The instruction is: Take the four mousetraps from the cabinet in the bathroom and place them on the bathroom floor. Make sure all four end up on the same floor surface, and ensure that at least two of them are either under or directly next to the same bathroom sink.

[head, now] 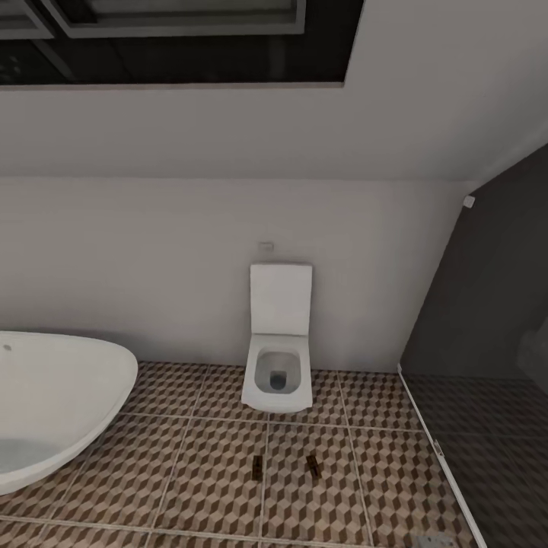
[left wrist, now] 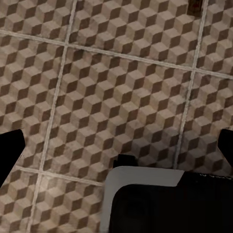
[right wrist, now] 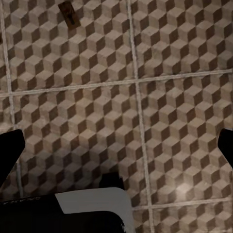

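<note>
- Facing toilet (head: 279,346) and bathtub (head: 53,403); two mousetraps (head: 257,466) lie on bathroom floor (head: 190,487), sink unseen
- left end effector (left wrist: 116,145) and right end effector (right wrist: 116,145) spread apart, empty
- Next, I'd judge: fetch remaining traps from cabinet

I am seeing the bathtub (head: 53,403) running off the left edge of my head view, the two mousetraps (head: 258,466) near the toilet (head: 278,358) staying too small for wire detail, and one of those mousetraps getting cut off in my left wrist view.
</note>
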### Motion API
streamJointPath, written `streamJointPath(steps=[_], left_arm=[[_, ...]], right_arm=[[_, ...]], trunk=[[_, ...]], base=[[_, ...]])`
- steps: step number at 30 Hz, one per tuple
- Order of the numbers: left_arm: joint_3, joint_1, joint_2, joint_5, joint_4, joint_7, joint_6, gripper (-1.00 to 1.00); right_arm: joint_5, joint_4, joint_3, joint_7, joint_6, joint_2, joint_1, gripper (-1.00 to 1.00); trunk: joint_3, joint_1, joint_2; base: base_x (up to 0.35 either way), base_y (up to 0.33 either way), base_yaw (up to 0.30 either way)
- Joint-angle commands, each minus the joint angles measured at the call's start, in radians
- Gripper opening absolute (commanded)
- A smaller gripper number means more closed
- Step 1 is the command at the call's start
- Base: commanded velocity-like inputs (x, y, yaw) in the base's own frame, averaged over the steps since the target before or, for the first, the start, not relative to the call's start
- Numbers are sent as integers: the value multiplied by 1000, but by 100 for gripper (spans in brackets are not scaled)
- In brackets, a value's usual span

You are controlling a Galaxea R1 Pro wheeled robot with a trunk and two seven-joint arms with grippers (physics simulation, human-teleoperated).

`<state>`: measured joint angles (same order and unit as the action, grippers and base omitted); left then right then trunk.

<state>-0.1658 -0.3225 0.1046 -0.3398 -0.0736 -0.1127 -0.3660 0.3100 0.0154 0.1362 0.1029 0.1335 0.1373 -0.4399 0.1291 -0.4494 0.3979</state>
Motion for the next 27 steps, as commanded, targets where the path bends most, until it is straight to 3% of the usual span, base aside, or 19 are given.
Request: streamJointPath(steps=[1,8,10,11,12,13,16,18,27], left_arm=[[-8,5,16,-11,-5,-7,-5,100],[-7,15,75,-12,-4,-3,-3,100],[-5,16,84,-13,-4,21,-2,100],[-4,17,84,-13,-3,62,-2,100],[-4,17,82,-14,-3,90,-2,100],[-4,17,67,-14,-3,192,-3,100],[-4,17,43,-14,-3,306,-3,100],[-4,17,26,-14,-3,350,-3,100],[-4,17,-20,-15,-3,394,-2,100]], right_arm=[[11,-2,8,4,-16,1,13,100],[11,-2,8,5,-45,17,72,100],[11,-2,8,6,-49,32,95,100],[11,-2,8,8,-50,43,113,100],[12,-2,8,8,-50,47,122,100],[13,-2,8,9,-51,56,148,100],[13,-2,8,7,-53,61,167,100],[13,-2,8,6,-56,61,174,100],[14,1,8,7,-139,28,181,100]], trunk=[[2,-1,2],[2,-1,2],[2,-1,2],[2,-1,2],[2,-1,2],[2,-1,2],[2,-1,2],[2,-1,2],[2,-1,2]], base=[[0,0,0],[0,0,0],[0,0,0],[0,0,0],[0,0,0],[0,0,0],[0,0,0],[0,0,0],[0,0,0]])
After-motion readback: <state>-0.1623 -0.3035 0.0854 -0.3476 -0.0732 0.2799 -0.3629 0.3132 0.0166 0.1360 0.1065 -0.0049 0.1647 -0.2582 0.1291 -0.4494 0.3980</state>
